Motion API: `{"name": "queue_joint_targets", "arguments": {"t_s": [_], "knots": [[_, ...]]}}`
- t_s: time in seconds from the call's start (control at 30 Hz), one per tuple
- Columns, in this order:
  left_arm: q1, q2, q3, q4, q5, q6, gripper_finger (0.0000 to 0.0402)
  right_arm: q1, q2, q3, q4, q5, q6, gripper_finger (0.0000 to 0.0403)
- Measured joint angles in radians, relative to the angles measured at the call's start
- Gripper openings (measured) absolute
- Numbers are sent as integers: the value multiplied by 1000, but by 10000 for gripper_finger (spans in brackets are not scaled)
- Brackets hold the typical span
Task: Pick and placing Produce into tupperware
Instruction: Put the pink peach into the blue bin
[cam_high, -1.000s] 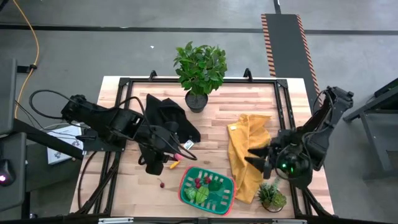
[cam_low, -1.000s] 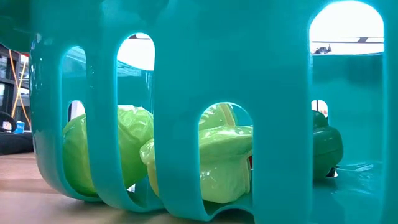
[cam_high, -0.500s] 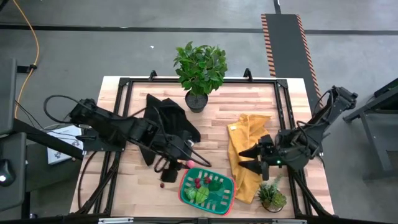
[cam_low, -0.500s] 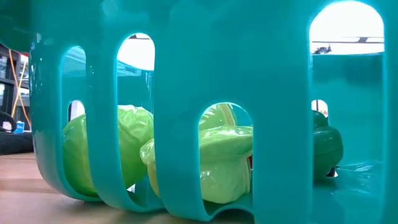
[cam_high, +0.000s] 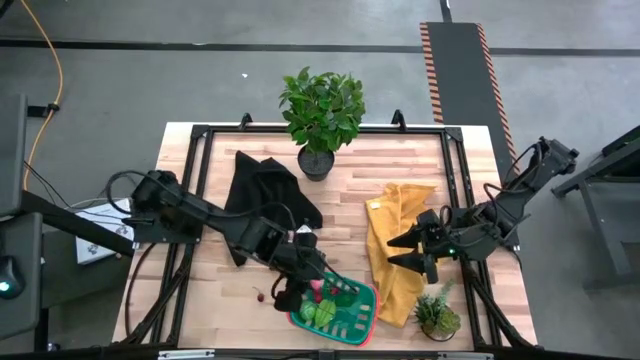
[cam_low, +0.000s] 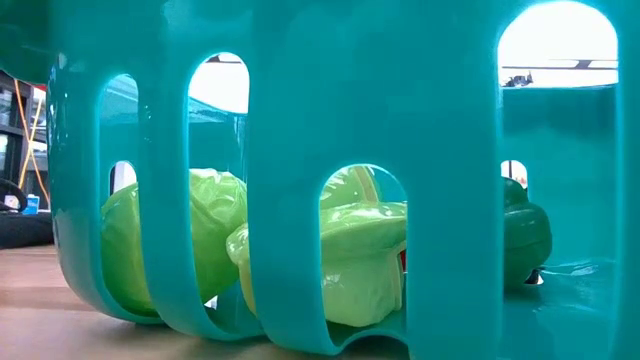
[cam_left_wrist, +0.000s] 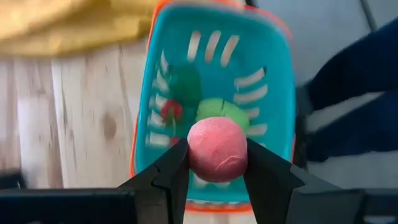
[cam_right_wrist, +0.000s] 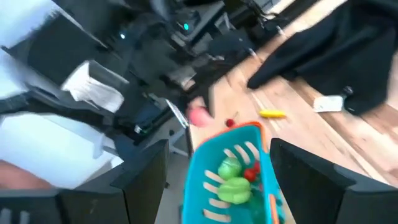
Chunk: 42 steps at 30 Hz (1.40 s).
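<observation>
The tupperware (cam_high: 371, 301), teal-green with a red rim, sits near the table's near edge. It holds lime-green, dark green and red produce (cam_left_wrist: 214, 109), which the low view shows through its slotted wall (cam_low: 290, 150). My left gripper (cam_high: 308, 290) hangs over the container's left end, shut on a pink ball (cam_left_wrist: 217, 150). A small red piece (cam_high: 261, 295) and a yellow piece (cam_right_wrist: 272, 113) lie on the wood left of the container. My right gripper (cam_high: 405, 252) hovers open above the yellow cloth (cam_high: 393, 230), right of the container. My left gripper pinches the pink ball (cam_left_wrist: 217, 163) between its two fingers (cam_left_wrist: 177, 165), one on each side at its widest part. The fingers come from above, pointing down. The ball is lifted clear, above the tupperware's inside.
A black cloth (cam_high: 268, 185) lies behind the left arm. A tall potted plant (cam_high: 322, 110) stands at the far edge and a small one (cam_high: 437, 315) at the near right corner. A black frame (cam_high: 200, 135) runs round the table top.
My left gripper has carried the pink ball toward the table's right and near edge, from the bare wood beside the black cloth to above the tupperware's left end. The right arm's wrist has shifted slightly toward the far edge; its gripper stays open over the yellow cloth.
</observation>
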Motion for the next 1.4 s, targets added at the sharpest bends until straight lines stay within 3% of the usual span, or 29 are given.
{"name": "queue_joint_targets", "arguments": {"t_s": [0.5,1.4], "knots": [[-2,125,5,120,53,-11,124,-19,-60,-1,-75,-35,-36,270],[-2,268,3,152,77,-28,124,-19,-64,-1,-97,-27,-17,270]]}}
